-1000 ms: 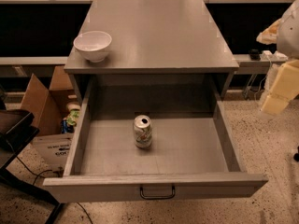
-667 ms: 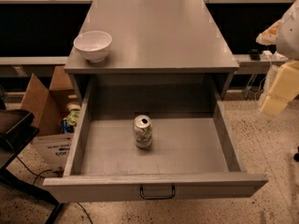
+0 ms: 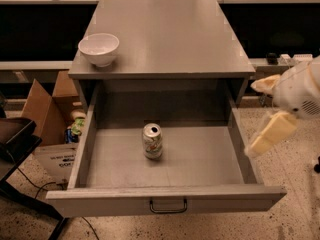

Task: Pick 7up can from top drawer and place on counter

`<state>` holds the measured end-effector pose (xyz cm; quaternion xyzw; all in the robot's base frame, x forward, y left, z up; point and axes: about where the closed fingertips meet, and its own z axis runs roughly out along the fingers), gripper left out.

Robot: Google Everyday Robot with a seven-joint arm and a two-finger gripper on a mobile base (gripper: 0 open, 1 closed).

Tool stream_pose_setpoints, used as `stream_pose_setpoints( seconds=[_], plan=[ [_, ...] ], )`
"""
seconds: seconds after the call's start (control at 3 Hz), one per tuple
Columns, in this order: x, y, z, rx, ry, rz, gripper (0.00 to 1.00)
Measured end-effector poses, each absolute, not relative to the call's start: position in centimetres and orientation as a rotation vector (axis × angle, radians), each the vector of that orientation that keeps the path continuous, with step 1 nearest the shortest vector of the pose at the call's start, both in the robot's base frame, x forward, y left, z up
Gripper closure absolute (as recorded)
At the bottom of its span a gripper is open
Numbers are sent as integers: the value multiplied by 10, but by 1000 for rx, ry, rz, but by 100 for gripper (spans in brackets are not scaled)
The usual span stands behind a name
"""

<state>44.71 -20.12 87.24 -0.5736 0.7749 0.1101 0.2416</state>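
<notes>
The 7up can (image 3: 152, 141) stands upright near the middle of the open top drawer (image 3: 165, 196), which is pulled out toward me with its dark handle (image 3: 168, 205) at the front. The counter (image 3: 162, 36) is the flat grey top of the cabinet behind it. My gripper (image 3: 261, 113) hangs at the right, just outside the drawer's right wall and level with it, well to the right of the can. Its two cream fingers (image 3: 272, 133) stand apart, open and empty.
A white bowl (image 3: 99, 48) sits at the counter's front left corner. An open cardboard box (image 3: 47, 119) with items stands on the floor left of the drawer. A dark stand (image 3: 15, 139) is at the far left. Shelving runs behind the cabinet.
My arm and gripper have moved well down, closer to the drawer's right wall. The can, the bowl and the drawer have not moved.
</notes>
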Motion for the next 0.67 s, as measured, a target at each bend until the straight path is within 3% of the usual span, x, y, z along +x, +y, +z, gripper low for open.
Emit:
stream_pose_setpoints(
  seconds=[0.67],
  plan=[
    [485, -119, 819, -1447, 1778, 617, 0]
  ],
)
